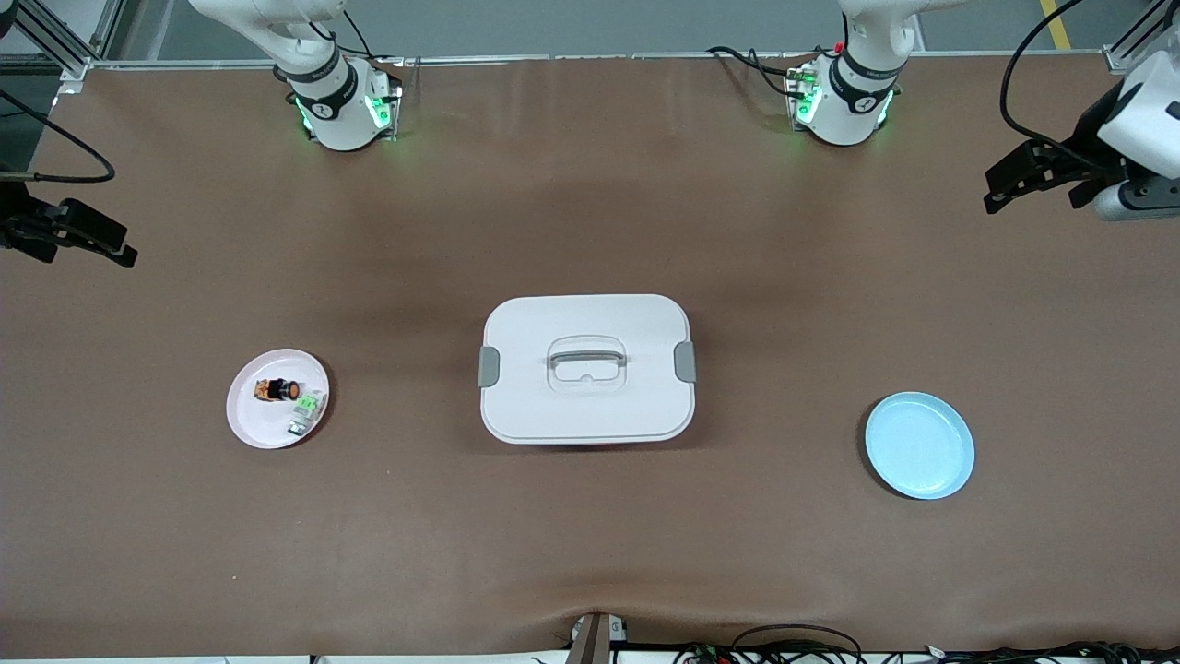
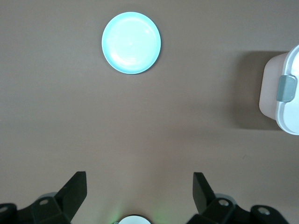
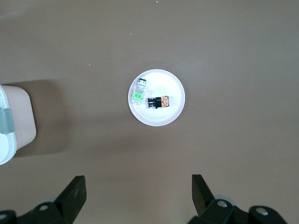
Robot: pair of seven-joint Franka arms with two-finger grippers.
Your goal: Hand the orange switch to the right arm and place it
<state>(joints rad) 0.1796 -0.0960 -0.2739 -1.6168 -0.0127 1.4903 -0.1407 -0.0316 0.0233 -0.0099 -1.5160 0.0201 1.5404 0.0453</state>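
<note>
1. Nearest the front camera is the blue plate (image 1: 919, 445), bare, toward the left arm's end of the table. It looks like the likely drop spot, though the task does not name one.
2. Slightly farther, toward the right arm's end, sits the pink plate (image 1: 253, 420). On it lies the switch (image 1: 277, 390), on its side, with a green part (image 1: 307, 406) just beside it and a little nearer the camera.
3. In the middle of the table stands the white box (image 1: 586, 367), lid on and both clips shut, between the two plates.
4. The right gripper (image 3: 138, 192) hangs high over bare table at its own end, fingers spread wide and holding nothing. Its wrist view looks down on the pink plate, so the switch is well apart from it but on its side.
5. The left gripper (image 2: 140, 189) hangs high over its own end, also wide and empty. It looks down at the blue plate, and the switch is well apart from it, with the box between.
6. Step in hand, as I judge it: none begun, since the switch is untouched and the right arm waits, though the left moves slowly.
7. The next move calls for a gripper to descend over the pink plate and close on the black body without catching the green part. The switch lies at the right arm's end, so the left arm would need a long reach across.
</note>
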